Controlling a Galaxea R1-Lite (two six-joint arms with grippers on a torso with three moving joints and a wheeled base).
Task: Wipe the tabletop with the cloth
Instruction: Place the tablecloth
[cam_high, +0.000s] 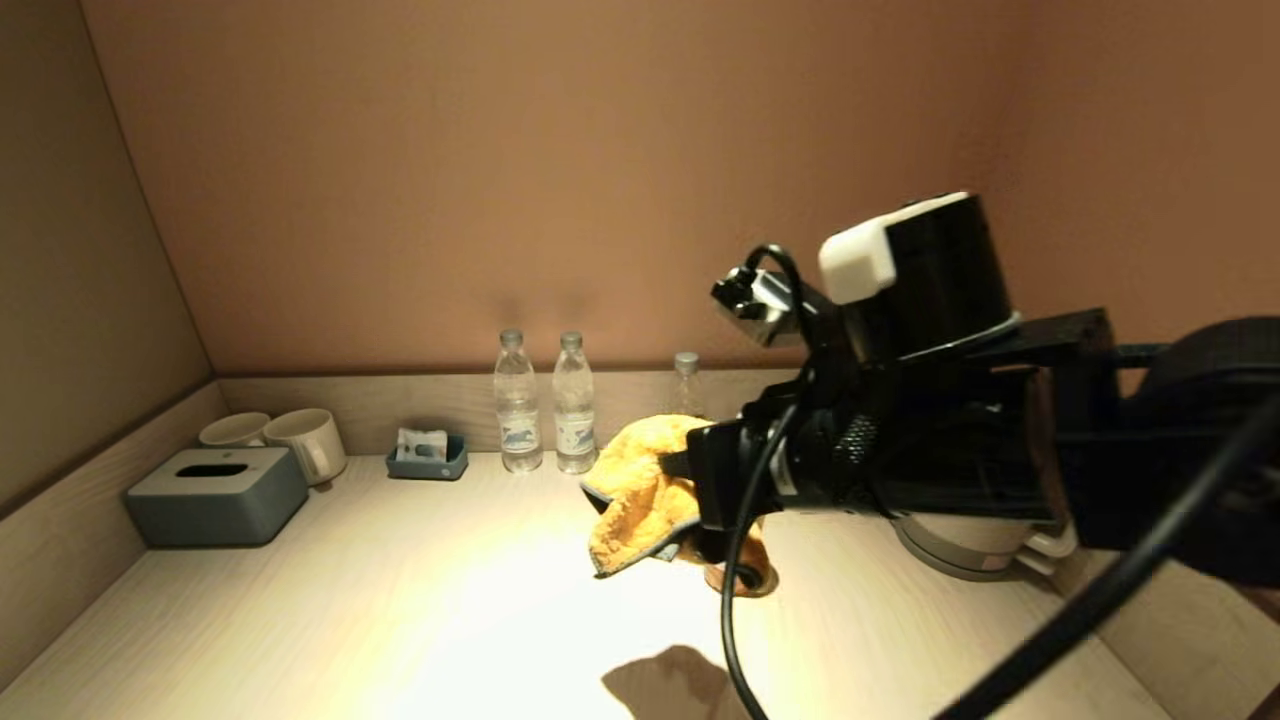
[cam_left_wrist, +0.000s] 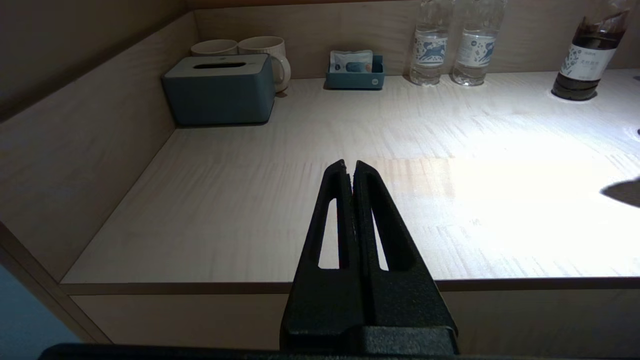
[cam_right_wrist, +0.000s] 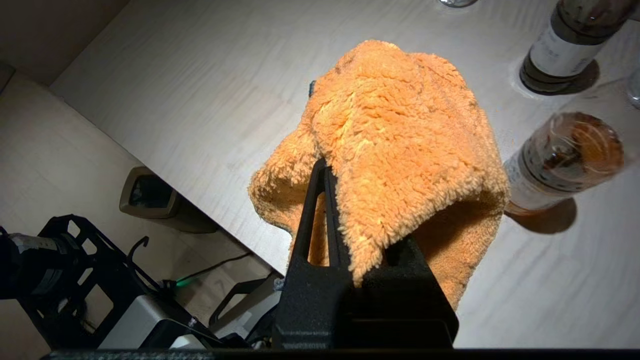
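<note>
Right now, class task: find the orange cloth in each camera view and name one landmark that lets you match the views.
Head view: the orange cloth hangs centre frame, held above the tabletop by the right gripper.
Left wrist view: not in it.
Right wrist view: it fills the centre, draped over the gripper's fingers.
Shared landmark: the pale wooden tabletop, seen in all three views.

The fluffy orange cloth (cam_high: 640, 490), edged in grey, hangs bunched and draped above the pale wood-grain tabletop (cam_high: 400, 600), casting a shadow near its front edge.
</note>
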